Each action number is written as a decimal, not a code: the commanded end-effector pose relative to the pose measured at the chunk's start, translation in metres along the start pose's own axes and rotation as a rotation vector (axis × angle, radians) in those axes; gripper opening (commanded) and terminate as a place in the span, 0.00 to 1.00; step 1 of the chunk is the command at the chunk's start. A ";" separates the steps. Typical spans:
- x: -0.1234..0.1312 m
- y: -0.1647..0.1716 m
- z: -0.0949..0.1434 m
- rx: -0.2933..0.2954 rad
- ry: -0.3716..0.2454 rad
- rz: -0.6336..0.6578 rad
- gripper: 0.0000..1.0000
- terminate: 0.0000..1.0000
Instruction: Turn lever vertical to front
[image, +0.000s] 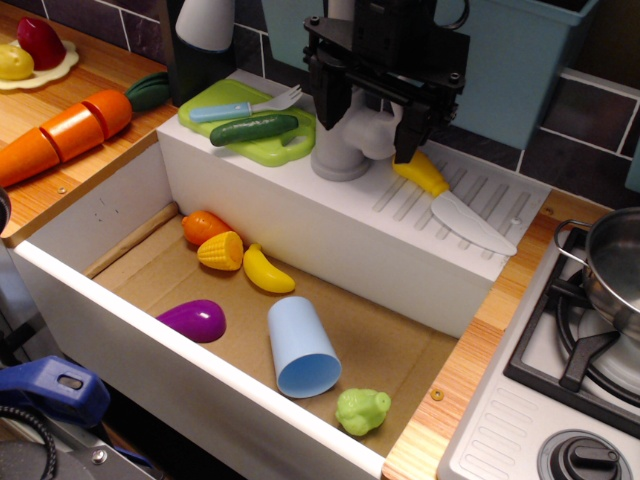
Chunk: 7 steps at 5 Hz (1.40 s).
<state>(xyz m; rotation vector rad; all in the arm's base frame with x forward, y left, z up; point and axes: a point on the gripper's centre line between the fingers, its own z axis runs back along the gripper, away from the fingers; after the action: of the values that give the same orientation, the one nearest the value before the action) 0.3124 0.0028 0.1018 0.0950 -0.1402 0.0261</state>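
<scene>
The grey toy tap (340, 155) stands on the white ledge behind the sink. Its rounded grey knob (378, 132) shows between my fingers. The slim lever itself is hidden behind my black gripper (367, 122). The gripper hangs straight down over the tap head with its jaws apart. The left finger (325, 100) is in front of the column's top, and the right finger (412, 130) is just right of the knob. I cannot tell whether either finger touches the lever.
A yellow-handled white toy knife (450, 200) lies on the drainer right of the tap. A green cutting board (250, 140) with a cucumber and fork lies left of it. The sink basin (130, 200) holds toy food and a blue cup (300, 345). A stove with a pot (615, 270) stands right.
</scene>
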 end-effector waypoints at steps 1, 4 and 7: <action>0.000 0.000 0.000 0.000 0.000 0.000 1.00 0.00; 0.036 -0.004 0.011 0.075 -0.246 -0.049 1.00 0.00; 0.061 0.006 0.012 0.077 -0.291 -0.080 1.00 0.00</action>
<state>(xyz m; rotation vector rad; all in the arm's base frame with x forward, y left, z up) 0.3678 0.0062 0.1069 0.1733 -0.3785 -0.0677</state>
